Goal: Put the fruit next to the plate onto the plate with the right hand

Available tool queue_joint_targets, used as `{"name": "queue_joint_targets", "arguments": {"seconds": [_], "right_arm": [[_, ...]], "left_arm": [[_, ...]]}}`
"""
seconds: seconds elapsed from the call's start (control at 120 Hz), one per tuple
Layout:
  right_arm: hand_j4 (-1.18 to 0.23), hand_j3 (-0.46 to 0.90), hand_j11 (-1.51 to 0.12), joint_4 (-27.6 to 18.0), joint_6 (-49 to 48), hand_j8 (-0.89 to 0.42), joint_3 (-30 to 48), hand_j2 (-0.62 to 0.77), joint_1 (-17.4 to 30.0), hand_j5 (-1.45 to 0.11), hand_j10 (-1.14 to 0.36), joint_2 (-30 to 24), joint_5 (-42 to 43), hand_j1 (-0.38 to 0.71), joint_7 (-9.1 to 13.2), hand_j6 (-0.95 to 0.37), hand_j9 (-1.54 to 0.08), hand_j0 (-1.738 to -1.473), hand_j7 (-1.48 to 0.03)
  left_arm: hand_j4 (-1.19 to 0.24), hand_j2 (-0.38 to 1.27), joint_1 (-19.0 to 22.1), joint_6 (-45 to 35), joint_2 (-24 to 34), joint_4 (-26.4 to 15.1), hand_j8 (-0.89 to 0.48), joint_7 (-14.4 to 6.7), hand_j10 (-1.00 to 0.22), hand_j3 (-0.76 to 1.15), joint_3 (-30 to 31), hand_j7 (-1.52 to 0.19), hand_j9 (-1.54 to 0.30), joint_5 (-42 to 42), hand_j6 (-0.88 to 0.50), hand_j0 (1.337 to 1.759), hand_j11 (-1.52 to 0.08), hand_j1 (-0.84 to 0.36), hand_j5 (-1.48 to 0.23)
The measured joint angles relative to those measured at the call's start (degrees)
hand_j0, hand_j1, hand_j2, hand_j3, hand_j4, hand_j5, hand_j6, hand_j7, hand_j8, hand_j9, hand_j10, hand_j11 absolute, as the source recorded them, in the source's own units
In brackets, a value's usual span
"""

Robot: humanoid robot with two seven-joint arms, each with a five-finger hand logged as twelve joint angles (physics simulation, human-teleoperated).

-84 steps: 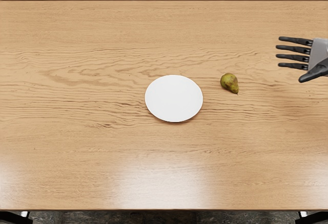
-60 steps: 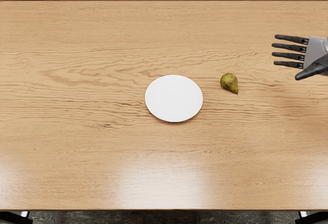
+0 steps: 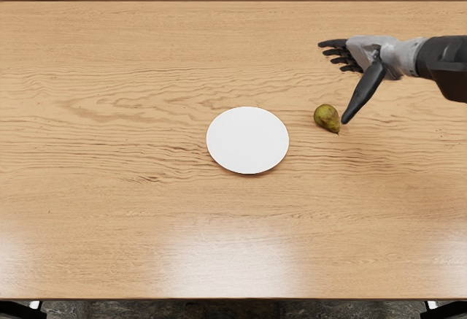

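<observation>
Plate (image 3: 247, 140) sits mid-way along the bench (image 3: 109, 209), and the pear (image 3: 327, 117) lies on the wood near its right edge, untouched. Right hand (image 3: 363, 49) hovers just beyond the pear, fingers spread and holding nothing, thumb angled down beside it. This looks like the reach; next it must lower and close round the pear.

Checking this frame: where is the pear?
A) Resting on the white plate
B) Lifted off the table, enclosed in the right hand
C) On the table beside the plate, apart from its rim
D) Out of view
C: the pear lies on the wooden table with bare wood between it and the plate, and the right hand is open, enclosing nothing.
</observation>
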State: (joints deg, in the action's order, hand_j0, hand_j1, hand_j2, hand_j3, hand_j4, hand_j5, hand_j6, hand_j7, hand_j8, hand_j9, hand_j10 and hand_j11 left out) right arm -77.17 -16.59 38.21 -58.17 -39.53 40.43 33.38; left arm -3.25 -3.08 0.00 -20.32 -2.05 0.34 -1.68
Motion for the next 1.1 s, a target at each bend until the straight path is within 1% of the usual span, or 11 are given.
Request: {"name": "queue_joint_targets", "arguments": {"seconds": [0.083, 0.175, 0.242, 0.333, 0.433, 0.533, 0.617, 0.808, 0.95, 1.1], "right_arm": [[0.00, 0.00, 0.00, -1.6, 4.9, 0.00, -0.8, 0.00, 0.0, 0.00, 0.00, 3.3, 9.7, -0.35, 0.9, 0.00, 0.00, -1.658, 0.00], [0.00, 0.00, 0.00, -2.3, 11.5, 0.00, -5.4, 0.00, 0.0, 0.00, 0.00, 5.9, 15.2, -0.35, 1.3, 0.00, 0.00, -1.658, 0.00], [0.00, 0.00, 0.00, -1.7, 16.4, 0.00, -9.1, 0.00, 0.0, 0.00, 0.00, 7.8, 19.1, -0.35, 1.5, 0.00, 0.00, -1.658, 0.00], [0.00, 0.00, 0.00, -0.1, 23.0, 0.00, -14.0, 0.00, 0.0, 0.00, 0.00, 10.0, 22.6, -0.35, 1.6, 0.00, 0.00, -1.658, 0.00], [0.00, 0.00, 0.00, 1.4, 31.3, 0.00, -17.6, 0.00, 0.2, 0.00, 0.00, 11.8, 24.6, -0.35, 1.6, 0.00, 0.00, -1.658, 0.00], [0.00, 0.00, 0.00, 4.8, 37.2, 0.00, -20.6, 0.00, 0.6, 0.00, 0.00, 14.8, 25.3, -0.35, 1.6, 0.00, 0.00, -1.658, 0.00], [0.00, 0.00, 0.00, 6.7, 39.2, 0.00, -21.7, 0.00, 1.0, 0.00, 0.00, 16.4, 25.4, -0.35, 1.6, 0.00, 0.00, -1.658, 0.00], [-0.01, 0.00, -0.01, 9.2, 40.7, -0.01, -22.4, 0.00, 2.1, -0.02, -0.01, 17.5, 25.2, -0.34, 1.6, -0.01, -0.01, -1.658, -0.01], [-0.08, 0.00, -0.10, 9.9, 40.5, -0.08, -22.5, -0.01, 2.2, -0.10, -0.08, 17.7, 25.1, -0.26, 1.6, -0.08, -0.10, -1.658, -0.10], [-0.14, 0.00, -0.18, 12.0, 40.3, -0.14, -22.5, -0.03, 2.3, -0.18, -0.14, 18.8, 24.9, -0.18, 1.6, -0.14, -0.18, -1.658, -0.18]], "left_arm": [[-0.02, 0.00, -0.1, 0.0, 0.0, 0.0, -0.02, 0.0, -0.02, 0.00, 0.0, -0.02, -0.02, 0.0, -0.02, 1.658, -0.02, 0.33, -0.02], [-0.02, 0.00, -0.1, 0.0, 0.0, 0.0, -0.02, 0.0, -0.02, 0.00, -0.1, -0.02, -0.02, 0.0, -0.02, 1.658, -0.02, 0.33, -0.02], [-0.02, 0.00, -0.1, 0.0, 0.0, 0.0, -0.02, 0.0, -0.02, 0.00, -0.1, -0.02, -0.02, 0.0, -0.02, 1.658, -0.02, 0.33, -0.02], [-0.02, 0.00, 0.0, 0.0, 0.0, 0.0, -0.02, 0.0, -0.02, 0.00, -0.1, -0.02, -0.02, 0.0, -0.02, 1.658, -0.02, 0.33, -0.02], [-0.02, 0.00, -0.1, 0.0, 0.0, 0.0, -0.02, 0.0, -0.02, 0.00, -0.1, -0.02, -0.02, 0.0, -0.02, 1.658, -0.02, 0.33, -0.02], [-0.02, 0.00, -0.1, 0.0, 0.0, 0.0, -0.02, 0.0, -0.02, 0.00, -0.1, -0.02, -0.02, 0.0, -0.02, 1.658, -0.02, 0.33, -0.02], [-0.02, 0.00, -0.1, 0.0, 0.0, 0.0, -0.02, 0.0, -0.02, 0.00, 0.0, -0.02, -0.02, 0.0, -0.02, 1.658, -0.02, 0.33, -0.02], [-0.02, 0.00, 0.0, 0.0, 0.0, 0.0, -0.02, 0.0, -0.02, 0.00, 0.0, -0.02, -0.02, 0.0, -0.02, 1.658, -0.02, 0.33, -0.02], [-0.02, 0.00, 0.0, 0.0, 0.0, 0.0, -0.02, 0.0, -0.02, 0.00, 0.0, -0.02, -0.02, 0.0, -0.02, 1.658, -0.02, 0.33, -0.02], [-0.02, 0.00, 0.0, 0.0, 0.0, 0.0, -0.02, 0.0, -0.02, 0.00, 0.0, -0.02, -0.02, 0.0, -0.02, 1.658, -0.02, 0.33, -0.02]]}}
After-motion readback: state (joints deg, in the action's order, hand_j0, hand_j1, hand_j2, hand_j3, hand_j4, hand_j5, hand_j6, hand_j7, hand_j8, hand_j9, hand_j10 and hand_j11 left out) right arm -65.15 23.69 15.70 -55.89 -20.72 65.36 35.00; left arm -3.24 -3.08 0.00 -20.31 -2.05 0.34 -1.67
